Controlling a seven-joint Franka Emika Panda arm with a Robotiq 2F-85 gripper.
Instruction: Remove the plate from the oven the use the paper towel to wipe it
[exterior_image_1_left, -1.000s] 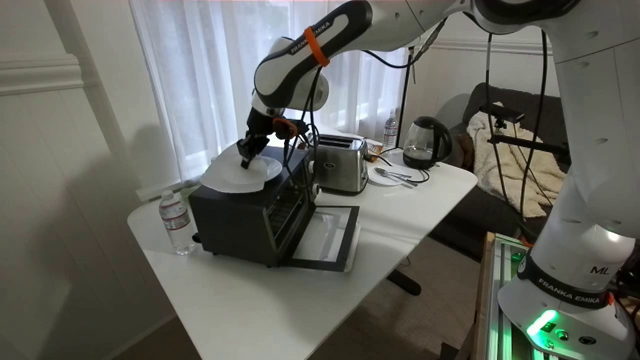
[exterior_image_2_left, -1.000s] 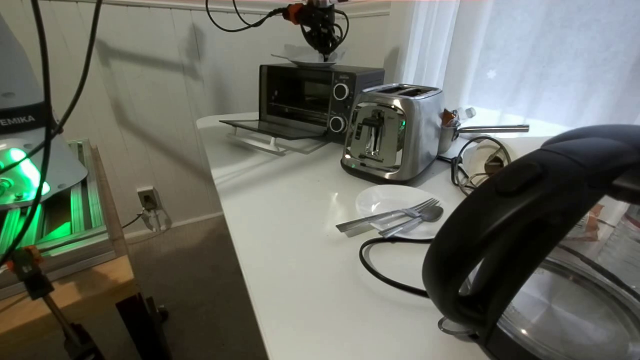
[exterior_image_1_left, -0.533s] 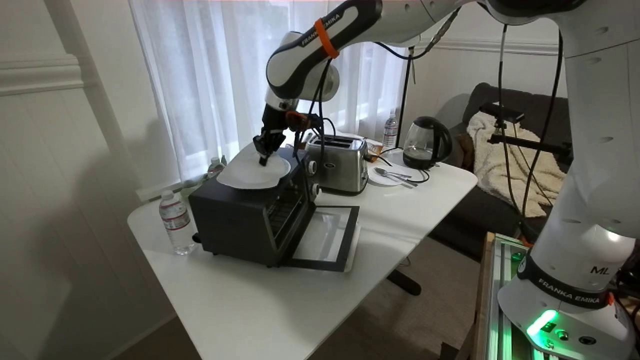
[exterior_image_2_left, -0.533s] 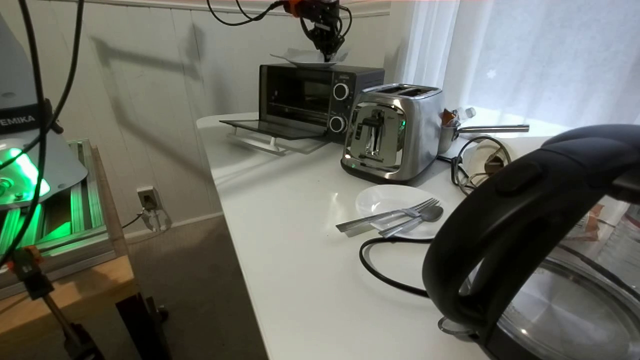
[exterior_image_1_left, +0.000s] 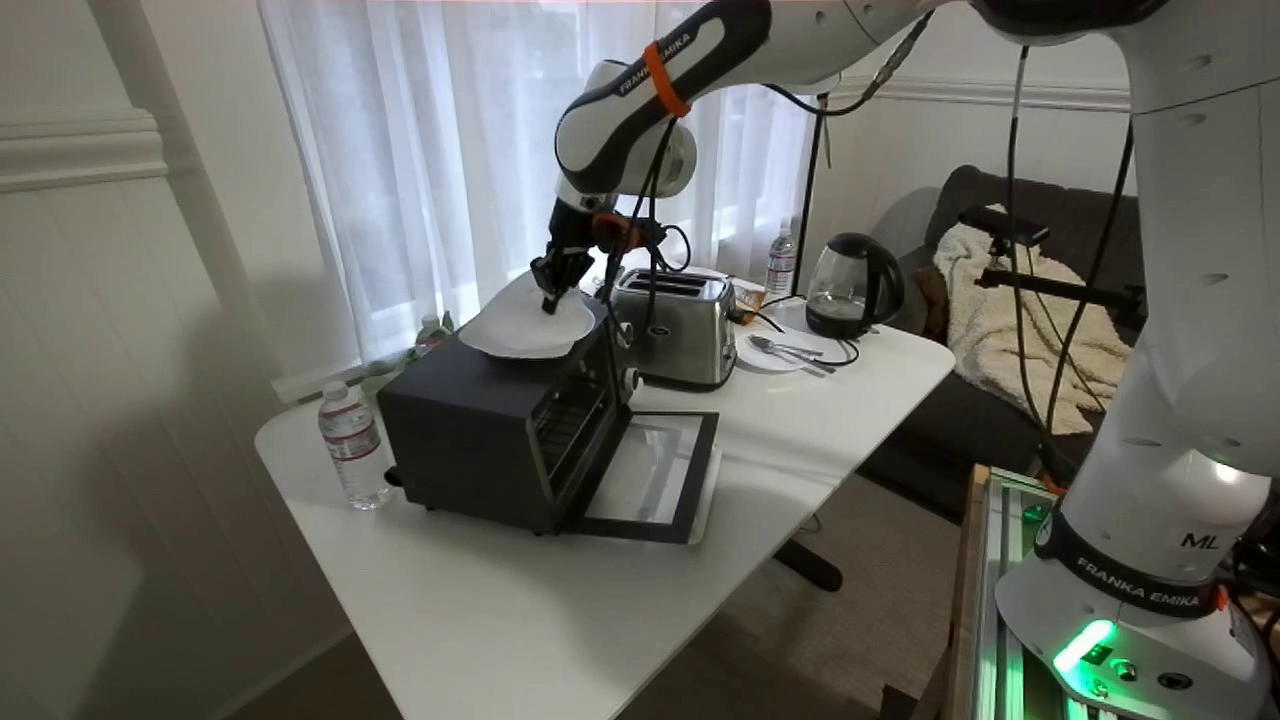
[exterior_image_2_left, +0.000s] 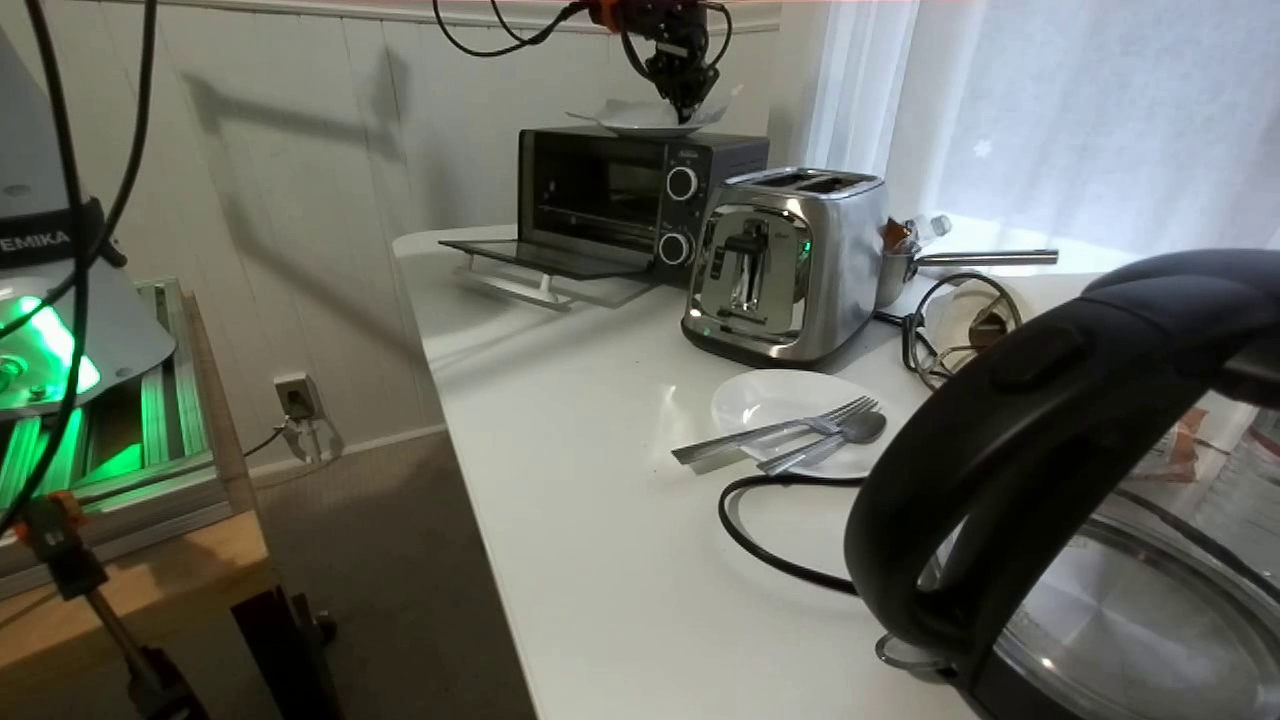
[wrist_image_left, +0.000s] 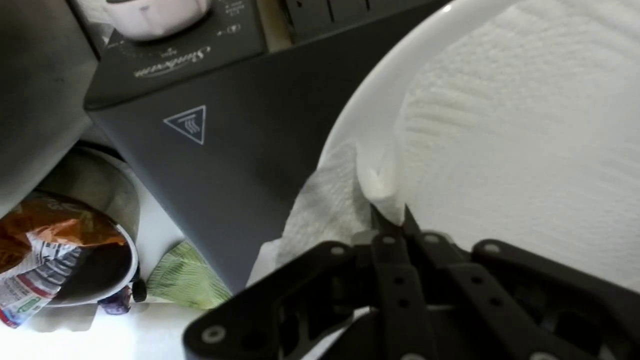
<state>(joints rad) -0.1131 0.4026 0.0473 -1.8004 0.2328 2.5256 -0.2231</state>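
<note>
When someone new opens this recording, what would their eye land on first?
Probably the closed gripper above the black toaster oven, pinching a white paper towel that covers much of the plate on the oven's top. Next, the glass door, standing open at the oven's front. In an exterior view, the big black kettle handle dominates the right foreground.

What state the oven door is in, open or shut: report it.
Open. In both exterior views, the oven door is lowered in front of the oven, leaving its dark interior uncovered.
</note>
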